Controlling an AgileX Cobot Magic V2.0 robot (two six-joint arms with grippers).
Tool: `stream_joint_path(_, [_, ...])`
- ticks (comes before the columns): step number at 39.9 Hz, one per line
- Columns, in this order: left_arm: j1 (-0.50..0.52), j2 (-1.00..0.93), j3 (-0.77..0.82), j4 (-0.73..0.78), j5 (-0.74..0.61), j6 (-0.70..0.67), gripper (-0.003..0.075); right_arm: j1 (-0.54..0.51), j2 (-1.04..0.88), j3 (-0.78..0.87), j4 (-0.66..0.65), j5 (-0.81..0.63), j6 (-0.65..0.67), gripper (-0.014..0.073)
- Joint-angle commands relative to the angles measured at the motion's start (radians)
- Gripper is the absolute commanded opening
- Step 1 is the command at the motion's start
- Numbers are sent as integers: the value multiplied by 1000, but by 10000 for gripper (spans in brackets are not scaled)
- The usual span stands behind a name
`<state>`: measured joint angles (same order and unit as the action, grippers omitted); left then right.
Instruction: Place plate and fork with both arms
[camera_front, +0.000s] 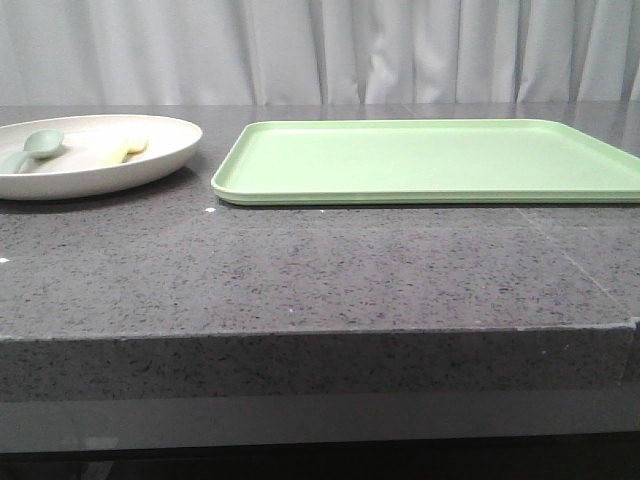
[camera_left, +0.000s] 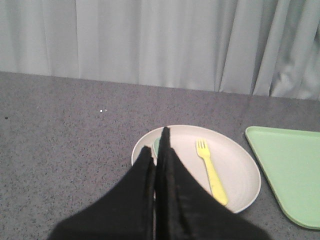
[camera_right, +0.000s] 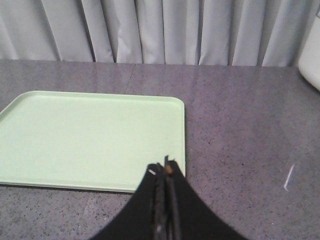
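The cream plate (camera_front: 170, 150) sits at the table's far left; it also shows in the left wrist view (camera_left: 240, 170). On it lie the yellow fork (camera_left: 212, 172), seen faintly in the front view (camera_front: 128, 150), and a pale green spoon (camera_front: 38, 146). My left gripper (camera_left: 156, 142) is shut and empty, held above the plate's near-left part, hiding most of the spoon. My right gripper (camera_right: 164, 167) is shut and empty, over the near right corner of the light-green tray (camera_right: 90, 137). Neither gripper shows in the front view.
The light-green tray (camera_front: 430, 160) lies right of the plate, and its corner shows in the left wrist view (camera_left: 292, 170). The grey stone table (camera_front: 320, 270) ends in a front edge. White curtains hang behind. A white object (camera_right: 311, 60) stands far right.
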<state>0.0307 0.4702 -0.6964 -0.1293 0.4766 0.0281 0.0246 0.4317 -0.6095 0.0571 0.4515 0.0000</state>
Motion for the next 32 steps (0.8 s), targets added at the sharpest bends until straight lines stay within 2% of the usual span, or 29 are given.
stream_joint_path(1, [-7, 47, -33, -2, -75, -11, -18, -2, 38, -34, -2, -72, -7, -67])
stream_joint_path(24, [-7, 123, -33, 14, -80, -11, -16, -2, 47, -34, -2, -44, -7, -61])
stream_joint_path(26, [-7, 123, -33, 31, -87, -11, 2, -2, 47, -34, -2, -42, -7, -25])
stream_joint_path(28, [-7, 123, -33, 58, -87, -11, 43, -2, 47, -34, -6, -42, -7, 51])
stream_joint_path(30, [-7, 123, -33, 98, -87, -9, 121, -2, 47, -34, -17, -42, -7, 183])
stream_joint_path(32, [-7, 123, -33, 144, -87, -9, 249, -2, 47, -34, -40, -42, -7, 321])
